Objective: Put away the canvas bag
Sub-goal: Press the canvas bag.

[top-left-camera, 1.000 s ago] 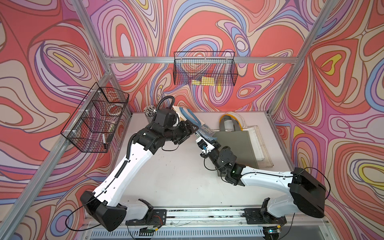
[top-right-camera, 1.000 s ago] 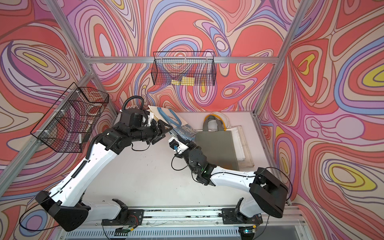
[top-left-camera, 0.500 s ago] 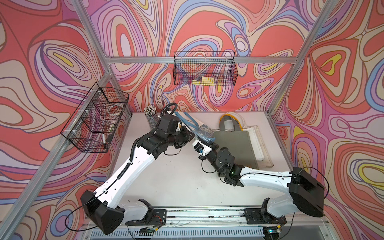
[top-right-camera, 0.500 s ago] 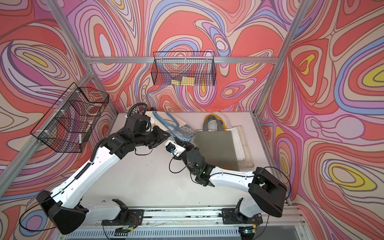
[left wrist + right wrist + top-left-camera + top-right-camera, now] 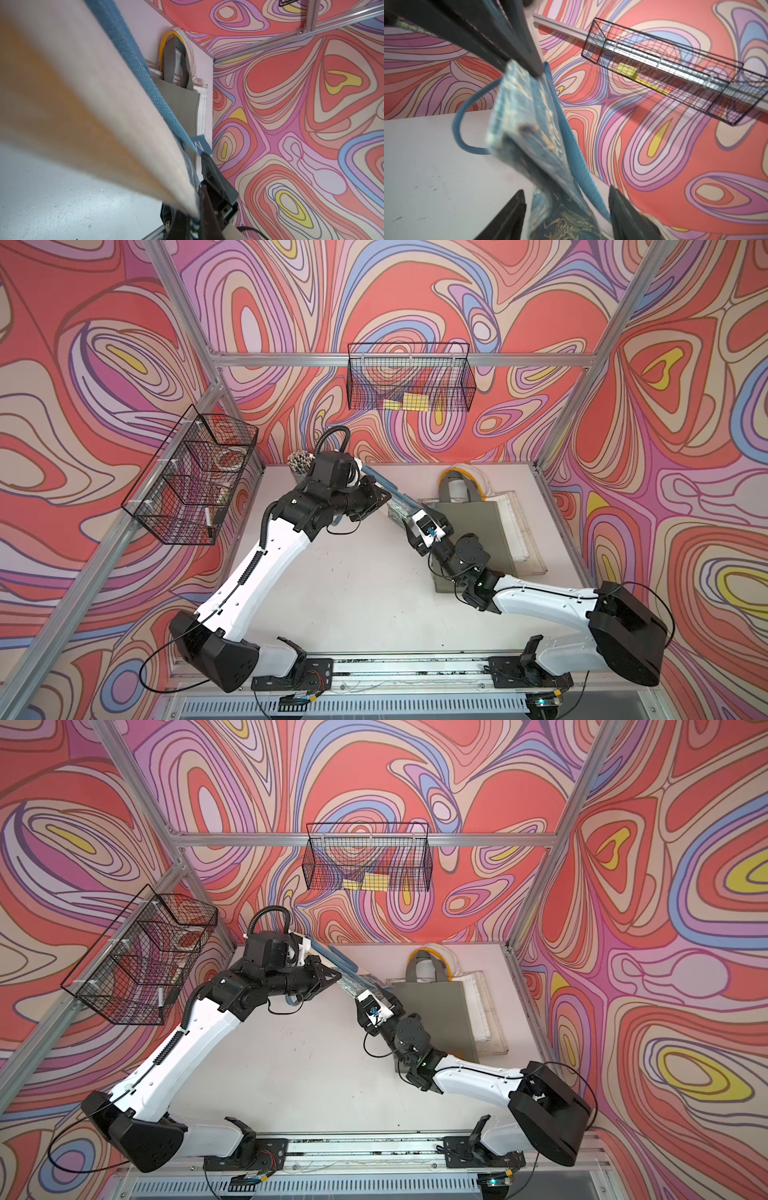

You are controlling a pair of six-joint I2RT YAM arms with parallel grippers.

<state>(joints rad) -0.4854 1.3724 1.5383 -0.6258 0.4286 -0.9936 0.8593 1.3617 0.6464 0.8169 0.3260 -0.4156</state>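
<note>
Left gripper [image 5: 382,501]: jaws pressed together, pinching edge of canvas bag [image 5: 527,124]. Right gripper [image 5: 565,195]: jaws spread, one either side of bag's other end. Bag suspended tilted above table [image 5: 353,580], between both grippers, near grey tote [image 5: 469,531] lying flat at back right.

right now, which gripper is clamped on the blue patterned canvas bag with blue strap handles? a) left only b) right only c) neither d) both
a: the left gripper is shut on a corner of the blue patterned canvas bag, while the right gripper has its jaws open with the bag between them
</note>
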